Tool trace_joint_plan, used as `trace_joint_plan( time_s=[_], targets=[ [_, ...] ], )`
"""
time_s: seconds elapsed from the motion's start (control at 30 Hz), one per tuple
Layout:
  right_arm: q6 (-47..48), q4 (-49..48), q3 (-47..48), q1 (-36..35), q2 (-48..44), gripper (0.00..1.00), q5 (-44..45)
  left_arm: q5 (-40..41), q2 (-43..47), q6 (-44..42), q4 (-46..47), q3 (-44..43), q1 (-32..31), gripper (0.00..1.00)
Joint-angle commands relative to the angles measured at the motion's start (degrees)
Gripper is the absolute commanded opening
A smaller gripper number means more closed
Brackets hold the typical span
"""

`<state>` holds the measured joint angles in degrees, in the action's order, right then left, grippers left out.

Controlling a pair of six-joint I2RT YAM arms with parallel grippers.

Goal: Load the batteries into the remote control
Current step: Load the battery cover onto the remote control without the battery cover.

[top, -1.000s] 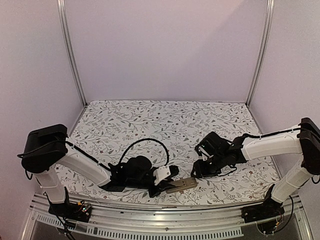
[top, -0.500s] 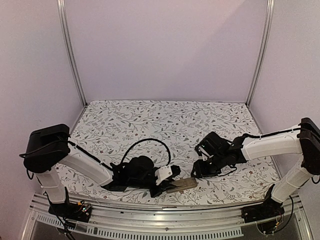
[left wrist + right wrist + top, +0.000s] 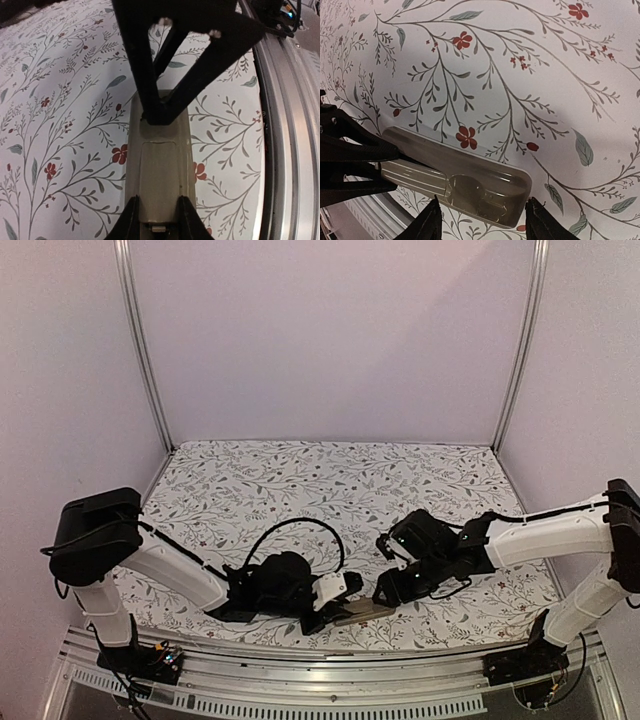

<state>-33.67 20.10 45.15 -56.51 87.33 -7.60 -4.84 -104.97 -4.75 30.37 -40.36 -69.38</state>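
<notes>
Remote (image 3: 362, 613) back-up, its cover pinched by left end effector (image 3: 159, 222); right end effector (image 3: 482, 222) half-open astride far end, empty. Likely opening step; next needs square bite on far end

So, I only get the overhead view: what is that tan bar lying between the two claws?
Observer: It's the remote control, lying grey-tan back up on the flowered cloth. The left wrist view shows a panel outlined on that back.
Visitor: Is anything gripping it?
Observer: Yes. The left gripper clamps that panel, with its fingers against the panel's two long sides.
Visitor: And the right one?
Observer: The right gripper is open. In its own camera, the remote's free end shows between its spread fingertips.
</notes>
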Motion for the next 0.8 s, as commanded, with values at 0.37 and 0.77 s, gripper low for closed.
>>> trace_joint_plan(
  time_s=[0.37, 0.77],
  targets=[
    [-5.0, -20.4, -3.2, 0.0, -0.2, 0.12, -15.5, -1.2, -2.3, -1.8, -4.2, -0.4, -0.4, 0.03],
    [-4.9, -22.5, -5.4, 0.1, 6.4, 0.05, -15.7, -2.3, -2.5, -2.0, -4.3, -0.6, 0.1, 0.04]
  ],
)
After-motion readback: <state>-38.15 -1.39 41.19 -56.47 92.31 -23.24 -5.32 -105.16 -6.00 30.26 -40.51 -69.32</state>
